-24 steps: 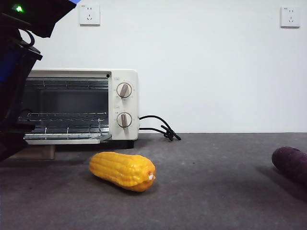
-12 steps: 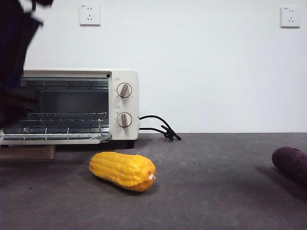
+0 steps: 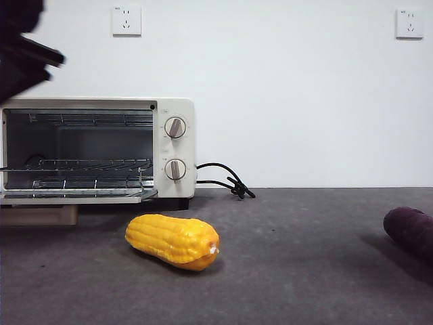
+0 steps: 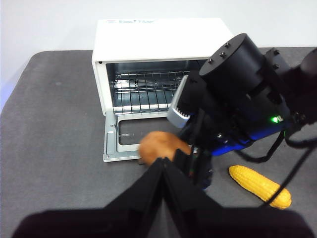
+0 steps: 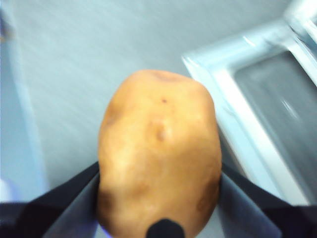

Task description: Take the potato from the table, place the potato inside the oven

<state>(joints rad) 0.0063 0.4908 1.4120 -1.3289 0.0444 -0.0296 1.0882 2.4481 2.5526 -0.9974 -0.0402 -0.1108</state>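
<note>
Potato [image 5: 159, 153] sits clamped in right end effector [image 5: 159, 198] above oven door [image 5: 257, 109].

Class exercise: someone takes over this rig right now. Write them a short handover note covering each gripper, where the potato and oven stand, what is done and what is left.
Right gripper: jaws shut on the potato, held above the table by the oven's lowered door.
Left gripper: jaws shut, empty, held back from the oven.
Oven: door open, wire racks bare as far as visible.
Corn cob lies in front of the oven; a purple vegetable lies apart from them at the table's edge.
Done: potato picked up, carried to the oven.
Left: place the potato inside and release.
</note>
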